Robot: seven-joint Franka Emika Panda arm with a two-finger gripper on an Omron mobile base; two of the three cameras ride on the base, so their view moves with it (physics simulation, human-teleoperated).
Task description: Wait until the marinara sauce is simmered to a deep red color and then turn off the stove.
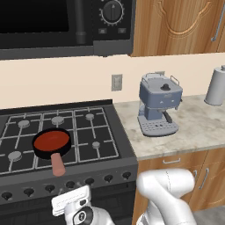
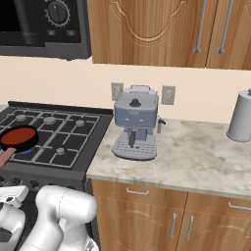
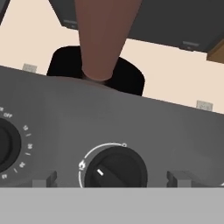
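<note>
The marinara sauce [image 1: 52, 139] [image 2: 18, 134] is a deep red disc filling a small black pan on the front middle part of the stove [image 1: 99, 132]. The pan's pinkish-brown handle [image 1: 57, 165] [image 3: 105, 35] juts out over the front row of knobs [image 1: 89, 181]. My gripper [image 3: 111, 179] is open, low in front of the stove. In the hand view a black knob [image 3: 114, 168] lies between the two fingertips [image 3: 43, 178], its white mark pointing up-left toward a flame symbol. I cannot tell whether the fingers touch it. A second knob [image 3: 6, 144] sits at the left edge.
A blue-grey coffee machine [image 1: 159, 104] [image 2: 135, 122] stands on the marble counter [image 1: 197, 127] right of the stove. A paper towel roll [image 1: 216, 86] is at the far right. A black microwave [image 1: 66, 24] hangs above the stove, beside wooden cabinets [image 2: 147, 29].
</note>
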